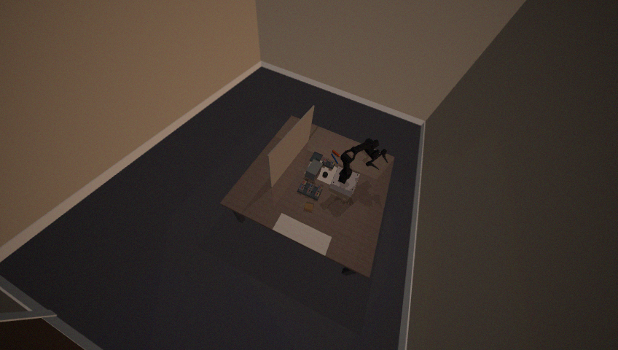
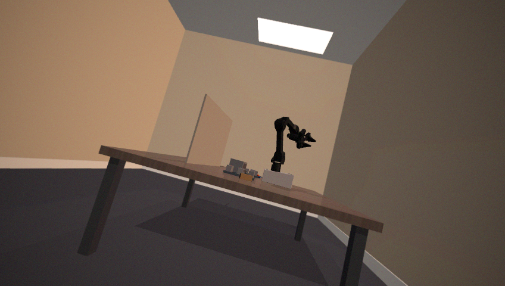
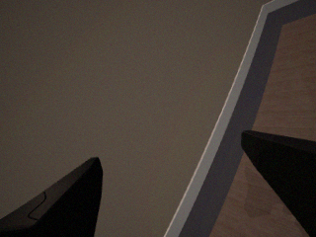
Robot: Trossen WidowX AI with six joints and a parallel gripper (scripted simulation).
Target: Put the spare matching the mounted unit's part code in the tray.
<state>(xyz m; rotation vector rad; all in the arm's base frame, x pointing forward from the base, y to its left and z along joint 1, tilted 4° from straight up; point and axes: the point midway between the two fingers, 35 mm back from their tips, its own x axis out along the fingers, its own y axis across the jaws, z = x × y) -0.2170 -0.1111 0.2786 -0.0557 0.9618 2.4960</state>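
tan walls, dark floor, wooden desk (image 1: 355,243) standing near the room corner. upright board panel (image 1: 289,149) stands along the desk's far-left side.

arm (image 1: 347,166) is mounted on a pale base block (image 1: 345,181) mid-desk. it reaches up and out toward the dark wall side, away from the parts. tool (image 1: 377,160) hangs in the air above the desk's edge region, fingers spread wide, nothing between them. exterior view agrees: tool (image 2: 307,139) well above the desk, pointing toward the right wall. wrist view shows only the two dark fingertips far apart, with wall, grey baseboard and a strip of desk beyond.

parts sit in a cluster on the panel side of the base block:
- grey boxy unit (image 1: 313,168), the largest item, between panel and base
- dark tray (image 1: 309,189) holding small modules with reddish marks, just in front of the unit
- white plate with a dark spot (image 1: 325,175), touching the base block
- small orange-brown block (image 1: 308,207) alone, nearer the front
- orange and blue sticks (image 1: 334,154) behind the arm
- pale sheet (image 1: 302,233) lying flat at the desk's front edge

codes are too small to read, so can't tell which spare matches. all parts well apart from the tool.
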